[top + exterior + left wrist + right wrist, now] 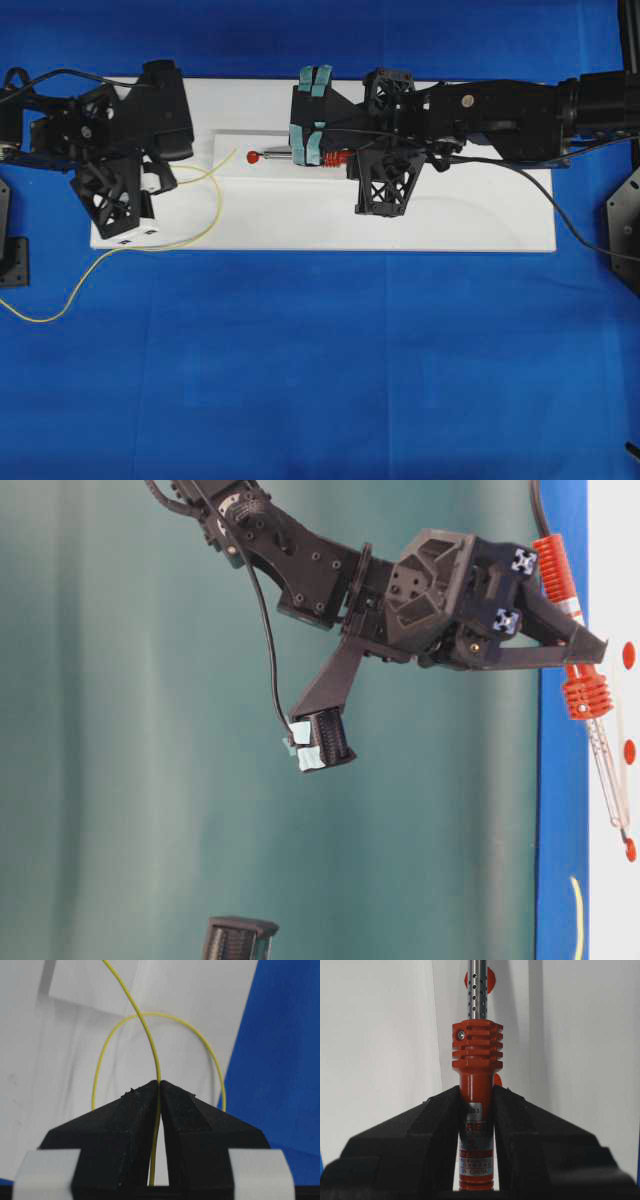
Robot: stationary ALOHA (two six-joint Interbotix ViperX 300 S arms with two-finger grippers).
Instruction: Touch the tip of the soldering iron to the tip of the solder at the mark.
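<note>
While the right claw clamps the red-orange handle of the soldering iron, the iron's silver shaft reaches over the white board toward a red mark, its tip just beside that mark in the overhead view. At the board's left end the left claw pinches the solder, whose thin yellow wire runs up from the pressed-together fingers, loops over the board and trails onto the blue worktop, its free end close to the iron's tip.
</note>
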